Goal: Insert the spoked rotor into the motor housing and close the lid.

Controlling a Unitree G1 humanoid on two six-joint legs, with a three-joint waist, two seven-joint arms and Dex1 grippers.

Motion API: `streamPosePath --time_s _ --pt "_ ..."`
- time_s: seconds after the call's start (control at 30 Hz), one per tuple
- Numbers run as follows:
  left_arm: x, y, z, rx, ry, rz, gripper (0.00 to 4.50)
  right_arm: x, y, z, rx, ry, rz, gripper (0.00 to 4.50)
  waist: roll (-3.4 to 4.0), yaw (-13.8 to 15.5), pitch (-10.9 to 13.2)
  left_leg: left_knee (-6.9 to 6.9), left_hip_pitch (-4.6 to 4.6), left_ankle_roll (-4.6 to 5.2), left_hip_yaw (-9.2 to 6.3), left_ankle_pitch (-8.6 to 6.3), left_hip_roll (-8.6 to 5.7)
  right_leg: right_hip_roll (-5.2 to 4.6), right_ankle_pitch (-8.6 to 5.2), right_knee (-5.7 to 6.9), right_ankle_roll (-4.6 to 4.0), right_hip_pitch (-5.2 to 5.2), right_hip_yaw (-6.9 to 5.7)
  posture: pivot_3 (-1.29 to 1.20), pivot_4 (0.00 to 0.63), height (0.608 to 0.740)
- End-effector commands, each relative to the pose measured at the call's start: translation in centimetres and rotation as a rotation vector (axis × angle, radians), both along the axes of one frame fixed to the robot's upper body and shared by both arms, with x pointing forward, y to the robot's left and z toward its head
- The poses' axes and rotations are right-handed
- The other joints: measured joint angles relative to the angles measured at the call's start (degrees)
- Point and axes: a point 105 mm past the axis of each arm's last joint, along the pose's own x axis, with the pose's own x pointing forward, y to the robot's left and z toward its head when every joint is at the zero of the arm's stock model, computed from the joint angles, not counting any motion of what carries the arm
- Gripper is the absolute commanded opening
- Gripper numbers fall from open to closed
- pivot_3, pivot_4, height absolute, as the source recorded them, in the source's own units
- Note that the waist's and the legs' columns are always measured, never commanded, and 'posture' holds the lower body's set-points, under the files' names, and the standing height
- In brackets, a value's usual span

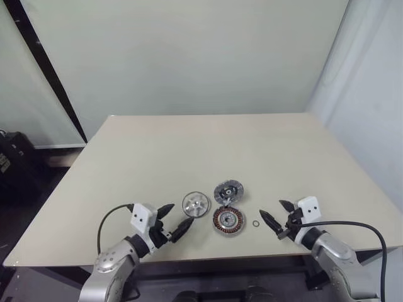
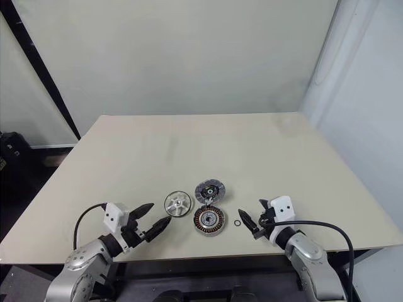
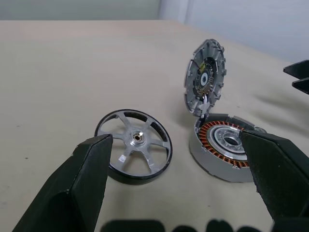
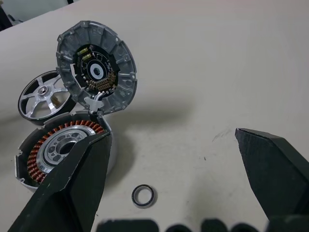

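Still empty motor housing (image 1: pixel 228 221), lid (image 1: pixel 228 190) hinged open, spoked rotor (image 1: pixel 196 204) beside it

Both eye views look down and forward from the head over the table (image 1: pixel 189 145), well back (the right eye's picture sits slightly shifted). Each wrist view looks low and close between its own fingers; all share the motor housing (image 3: pixel 224 150) and spoked rotor (image 4: pixel 43 94).
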Motion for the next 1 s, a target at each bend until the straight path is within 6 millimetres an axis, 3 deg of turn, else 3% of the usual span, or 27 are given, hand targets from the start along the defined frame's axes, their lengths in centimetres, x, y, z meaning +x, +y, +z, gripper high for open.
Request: streamPosePath --time_s 0.03,0.53,1.0 --pt "0.36 0.02 1.26 0.003 -0.067 0.004 4.5 0.72 0.67 1.82 0.003 -0.069 0.031 4.47 0.0 0.0 0.0 0.0 0.0 0.0 0.0 0.0 0.0 0.0 0.0 0.0 0.0 0.0 0.0 0.0 0.0 0.74" --pt "-0.36 -0.08 1.66 0.013 -0.061 -0.022 4.5 0.92 1.13 1.99 -0.008 -0.068 0.073 4.47 -0.01 0.0 0.0 0.0 -0.02 -0.01 -0.01 0.0 0.0 0.0 0.0 0.0 0.0 -0.02 -0.01 0.0 0.0 0.74" --pt "0.47 -0.76 1.86 0.018 -0.061 -0.068 4.5 0.56 0.48 1.97 -0.013 -0.06 0.011 4.47 -0.01 0.0 0.0 0.0 -0.02 -0.01 -0.01 -0.01 0.0 0.0 0.0 -0.01 0.0 -0.02 -0.01 0.0 0.0 0.74"
